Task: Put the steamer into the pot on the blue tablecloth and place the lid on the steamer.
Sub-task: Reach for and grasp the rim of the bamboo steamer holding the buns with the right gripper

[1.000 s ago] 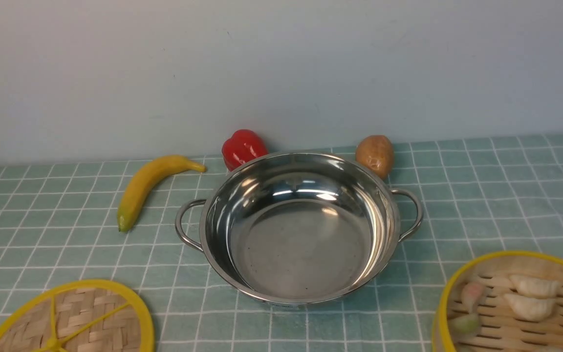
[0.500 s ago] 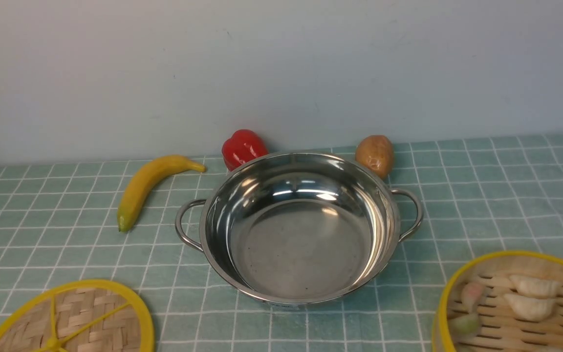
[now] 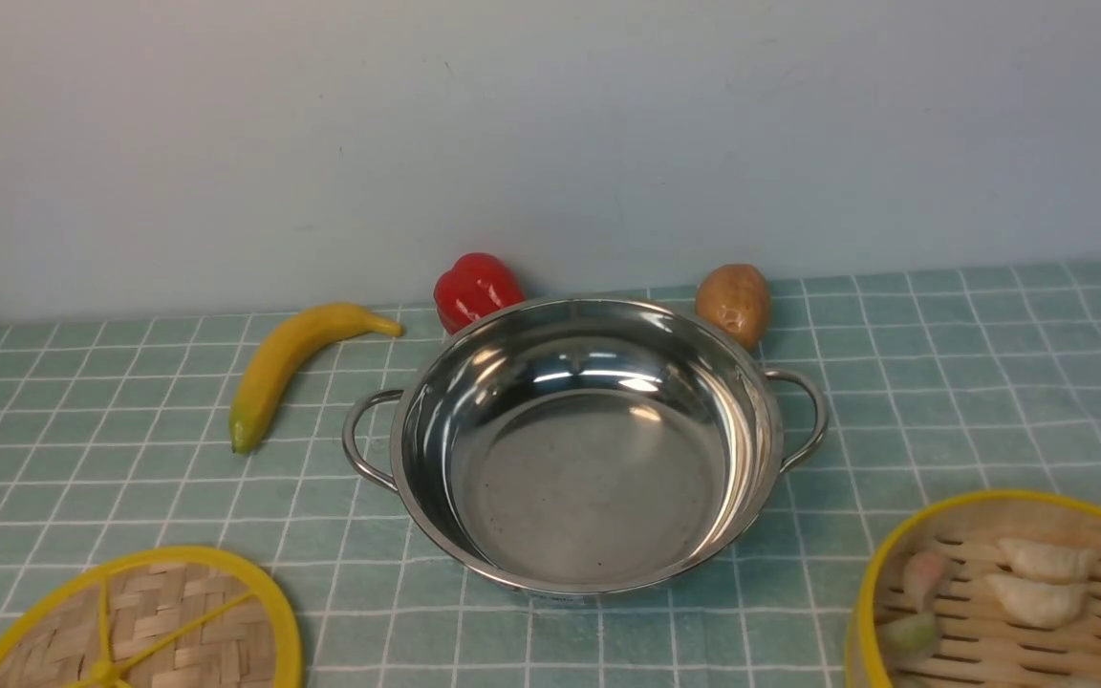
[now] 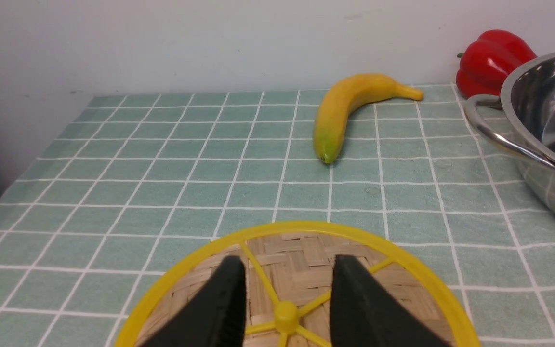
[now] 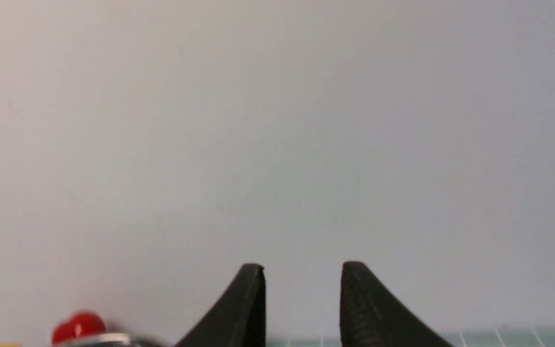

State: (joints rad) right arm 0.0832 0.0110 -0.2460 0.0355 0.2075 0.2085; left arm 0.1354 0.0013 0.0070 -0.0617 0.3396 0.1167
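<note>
Front view: steamer lower right, pot centre. I'd grip the steamer rim level; left pincer, right pincer both parted, empty.

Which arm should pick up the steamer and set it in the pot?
Right arm. The steamer sits to the pot's right, on that arm's side, and the right end effector is open and empty. The left end effector hangs over the lid.
</note>
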